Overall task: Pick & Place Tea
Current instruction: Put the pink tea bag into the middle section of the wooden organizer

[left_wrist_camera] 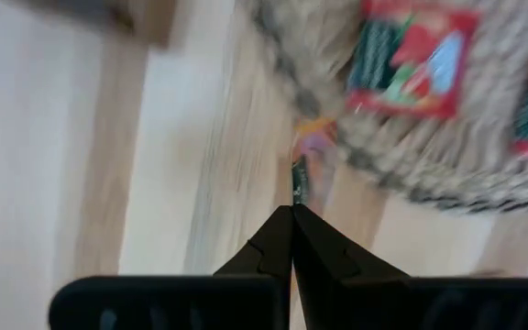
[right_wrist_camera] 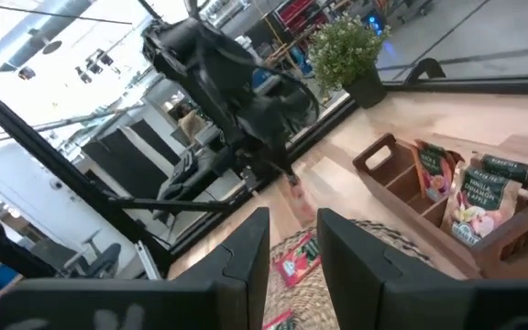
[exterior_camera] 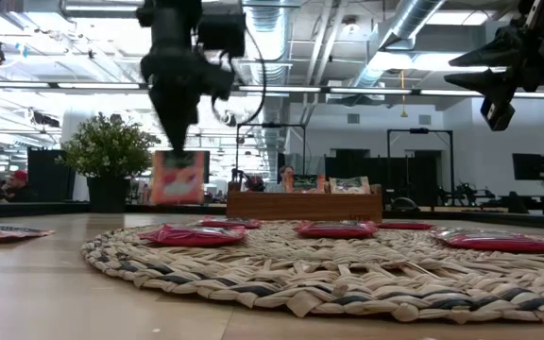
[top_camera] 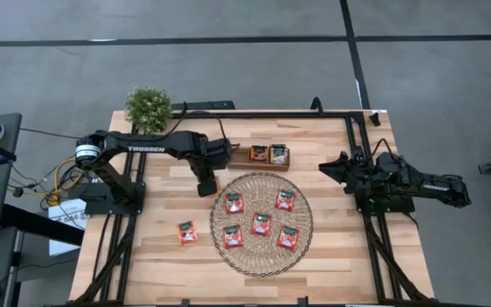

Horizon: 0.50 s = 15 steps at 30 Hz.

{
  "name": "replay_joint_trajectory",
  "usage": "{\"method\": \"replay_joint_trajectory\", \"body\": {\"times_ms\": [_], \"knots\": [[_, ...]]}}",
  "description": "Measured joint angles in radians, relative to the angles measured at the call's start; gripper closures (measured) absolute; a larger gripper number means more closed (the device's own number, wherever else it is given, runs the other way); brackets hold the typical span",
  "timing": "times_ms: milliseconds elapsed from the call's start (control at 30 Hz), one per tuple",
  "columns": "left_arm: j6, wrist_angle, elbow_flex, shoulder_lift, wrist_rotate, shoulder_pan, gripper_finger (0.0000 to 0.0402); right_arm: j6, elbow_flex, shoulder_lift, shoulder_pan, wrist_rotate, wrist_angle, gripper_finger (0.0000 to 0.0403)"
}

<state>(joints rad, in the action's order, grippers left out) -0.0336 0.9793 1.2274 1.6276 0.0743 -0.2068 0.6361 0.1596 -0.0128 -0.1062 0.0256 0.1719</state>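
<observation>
The left gripper (exterior_camera: 176, 142) was pinched tight on a red tea sachet (exterior_camera: 178, 178) dangling below its fingertips, clear of the woven mat (top_camera: 261, 256). I'd judge a slow carry to the wooden tray's (top_camera: 237, 157) empty slot beyond would stop it swinging. The right gripper (top_camera: 329, 168) waited apart, part-open, holding nothing. Other sachets (top_camera: 261, 223) lay below. Butcher-block table (top_camera: 143, 264); a potted plant (top_camera: 148, 107) behind.
</observation>
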Motion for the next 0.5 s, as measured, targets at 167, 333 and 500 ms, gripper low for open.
{"method": "replay_joint_trajectory", "body": {"times_ms": [167, 333, 500], "knots": [[0.003, 0.027, 0.108, 0.0, -0.019, 0.036, 0.0401, -0.04, 0.0, 0.0, 0.0, 0.02, 0.0, 0.0316], [0.013, 0.031, 0.195, -0.001, -0.061, 0.083, 0.0401, -0.067, 0.0, 0.0, -0.001, 0.146, 0.0, 0.0316], [0.054, -0.043, 0.24, -0.001, -0.141, 0.118, 0.0401, -0.068, 0.0, 0.0, -0.001, 0.19, -0.001, 0.0316]]}}
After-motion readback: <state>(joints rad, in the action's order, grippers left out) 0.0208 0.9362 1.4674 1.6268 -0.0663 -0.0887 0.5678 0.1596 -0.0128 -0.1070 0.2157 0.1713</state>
